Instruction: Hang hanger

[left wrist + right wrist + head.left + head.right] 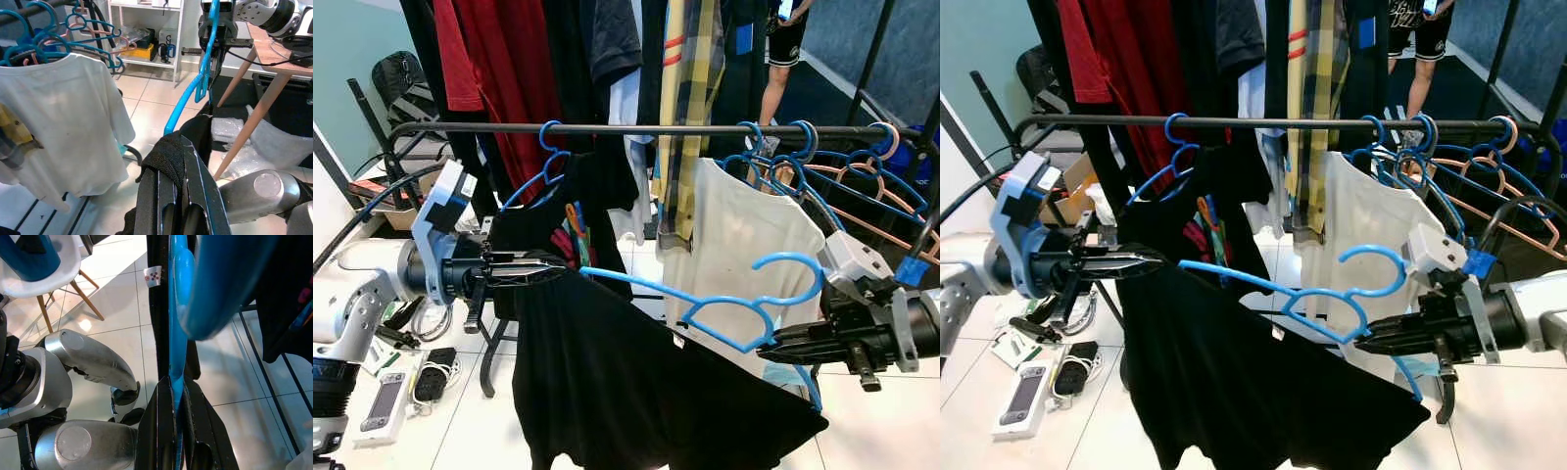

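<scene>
Two grippers clamped: left gripper (543,267) on black garment (607,382) | right gripper (773,348) on blue hanger (705,313) | crowded rail (646,129) ahead

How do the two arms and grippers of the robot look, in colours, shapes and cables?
Both arms are silver with rounded joints. The left gripper has long black fingers behind a white and blue block, and black cables run beside that arm. The right gripper has the same black fingers, a black body, a white block with a small blue tag, and a black cable.
</scene>
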